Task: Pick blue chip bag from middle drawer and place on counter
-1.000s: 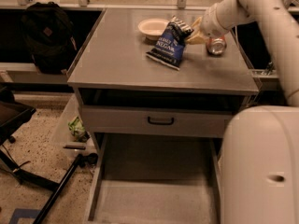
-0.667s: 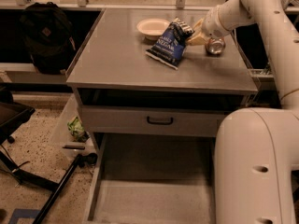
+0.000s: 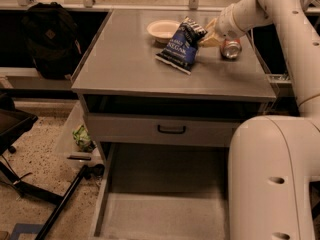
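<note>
The blue chip bag (image 3: pixel 181 46) lies on the counter (image 3: pixel 120 64) at the back, its lower end on the surface and its black-and-white top edge raised beside a bowl. My gripper (image 3: pixel 209 35) is at the bag's top right corner, touching or nearly touching it, and the arm reaches in from the right. The middle drawer (image 3: pixel 103 199) is pulled out at the bottom of the view, with a bare floor.
A cream bowl (image 3: pixel 162 30) sits just left of the bag's top. A soda can (image 3: pixel 231 48) lies right of the gripper. A closed drawer front with a black handle (image 3: pixel 171 129) is above the open drawer. A black backpack (image 3: pixel 50 39), a green packet (image 3: pixel 82 136) and black chair legs (image 3: pixel 60 209) are at the left.
Bag and gripper stay in about the same place on the counter. The arm's lower part has shifted slightly to the left.
</note>
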You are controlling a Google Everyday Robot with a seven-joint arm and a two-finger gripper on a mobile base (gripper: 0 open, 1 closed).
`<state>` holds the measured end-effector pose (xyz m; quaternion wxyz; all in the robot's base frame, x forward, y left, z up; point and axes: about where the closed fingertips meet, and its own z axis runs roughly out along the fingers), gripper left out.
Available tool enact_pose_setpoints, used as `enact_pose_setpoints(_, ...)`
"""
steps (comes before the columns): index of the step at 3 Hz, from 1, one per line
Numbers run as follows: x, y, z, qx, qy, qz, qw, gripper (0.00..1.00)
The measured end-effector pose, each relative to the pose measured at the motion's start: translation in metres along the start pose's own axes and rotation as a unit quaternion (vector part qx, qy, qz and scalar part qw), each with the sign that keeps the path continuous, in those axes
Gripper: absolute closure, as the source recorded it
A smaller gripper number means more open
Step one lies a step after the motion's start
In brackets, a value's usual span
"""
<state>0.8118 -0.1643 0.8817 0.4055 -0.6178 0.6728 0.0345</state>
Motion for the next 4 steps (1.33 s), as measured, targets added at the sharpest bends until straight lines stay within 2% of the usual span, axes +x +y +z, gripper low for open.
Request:
enact_pose_setpoints(2, 0.0000, 0.0000, 0.0001, 0.000, 0.000, 0.000, 1.0000, 0.11)
enact_pose_setpoints(3, 0.0000, 0.0001, 0.0002, 0.000, 0.000, 0.000, 1.0000, 0.00)
enact_pose_setpoints(4, 0.0000, 0.0001, 0.0002, 0.000, 0.000, 0.000, 1.0000, 0.00)
